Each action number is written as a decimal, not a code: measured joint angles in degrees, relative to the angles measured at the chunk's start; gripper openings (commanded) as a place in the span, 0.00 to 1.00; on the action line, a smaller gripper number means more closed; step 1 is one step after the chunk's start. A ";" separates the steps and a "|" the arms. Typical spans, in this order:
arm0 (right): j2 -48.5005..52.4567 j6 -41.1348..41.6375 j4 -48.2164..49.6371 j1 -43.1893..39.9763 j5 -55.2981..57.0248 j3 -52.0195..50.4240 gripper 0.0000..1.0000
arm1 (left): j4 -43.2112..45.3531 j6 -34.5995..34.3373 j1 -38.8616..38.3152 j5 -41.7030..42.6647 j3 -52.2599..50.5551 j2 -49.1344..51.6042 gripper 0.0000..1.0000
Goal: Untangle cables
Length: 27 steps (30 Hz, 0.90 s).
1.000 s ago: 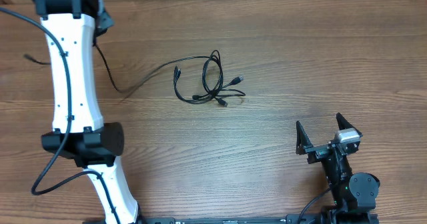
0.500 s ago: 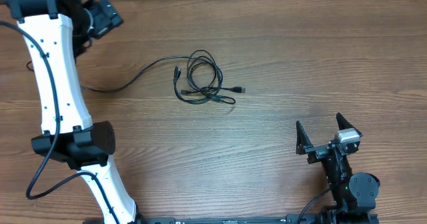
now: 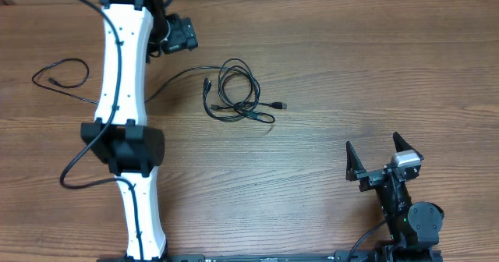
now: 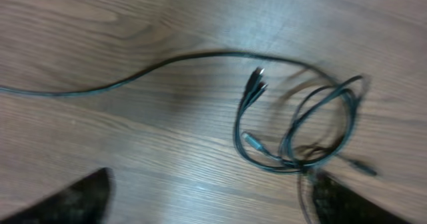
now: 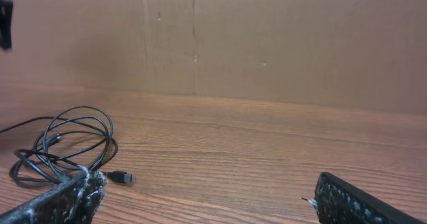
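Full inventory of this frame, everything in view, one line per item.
cable tangle: one bundle, cord count unclear, black, middle of table
long cable: one, black, from the tangle leftward to the left arm
cable loop: one, black, far left of table; the arm hides whether it joins the long cable
table: one, brown wood, under everything
backdrop panel: one, tan, behind the table in the right wrist view
left arm: one, white with black joints, along the left side
left gripper: one, black, open and empty, over the table by the tangle
right gripper: one, black, open and empty, near right corner
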 measured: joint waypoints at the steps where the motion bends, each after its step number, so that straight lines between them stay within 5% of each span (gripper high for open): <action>1: 0.00 0.02 0.00 0.00 0.02 0.00 1.00 | 0.02 0.42 0.00 0.44 -0.09 1.18 0.88; 3: 0.00 0.02 0.00 0.00 0.02 0.00 1.00 | 0.02 1.25 0.00 1.81 -0.35 3.21 1.00; 12: 0.00 0.00 0.04 0.00 0.02 0.00 1.00 | 7.41 2.12 0.00 7.15 -0.59 9.60 1.00; 20: 0.00 0.00 0.04 0.00 0.02 0.00 1.00 | 13.35 23.23 0.00 2.73 -0.59 9.97 0.96; 27: 0.00 0.00 0.02 0.00 0.02 0.00 1.00 | 12.87 34.91 0.00 6.47 -0.59 12.28 0.88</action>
